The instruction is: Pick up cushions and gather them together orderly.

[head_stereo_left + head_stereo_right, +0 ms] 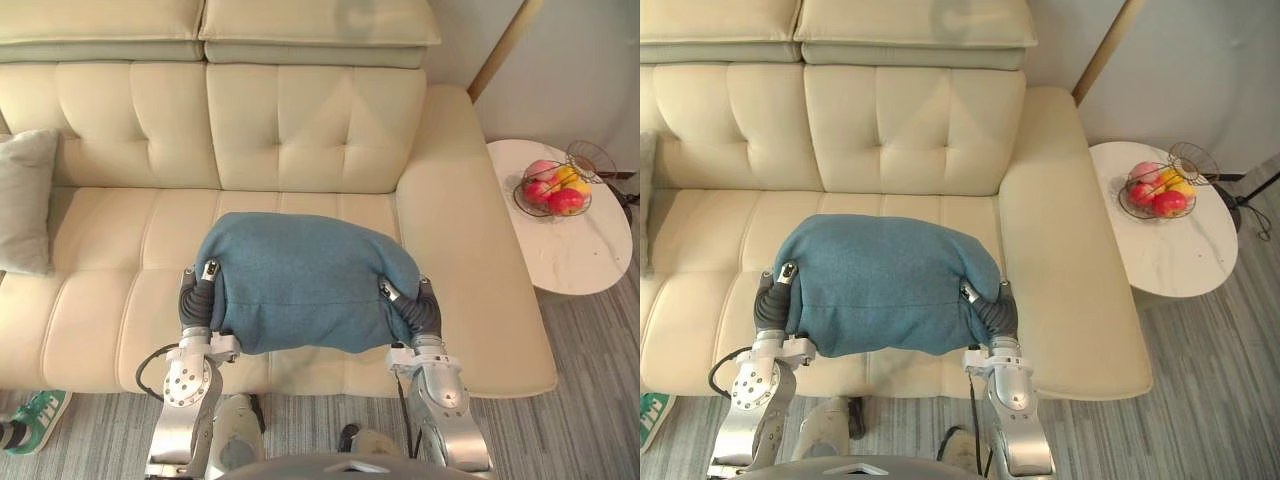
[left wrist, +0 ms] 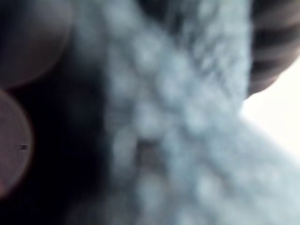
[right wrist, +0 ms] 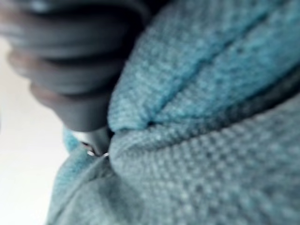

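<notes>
A blue cushion (image 1: 300, 280) sits between my two hands over the front of the cream sofa seat (image 1: 100, 300). My left hand (image 1: 200, 292) presses against its left end and my right hand (image 1: 418, 305) against its right end. Much of both hands stays in view. Its blue weave (image 3: 211, 140) bunches against the dark cover of my right hand (image 3: 70, 70) in the right wrist view, and the fabric (image 2: 187, 140) lies close up in the left wrist view. A grey cushion (image 1: 25, 195) leans at the sofa's far left end.
The sofa's wide armrest (image 1: 470, 250) runs along the right. Beyond it stands a round white side table (image 1: 580, 250) with a wire fruit basket (image 1: 553, 188). A person's green shoe (image 1: 35, 415) rests on the grey carpet at the lower left.
</notes>
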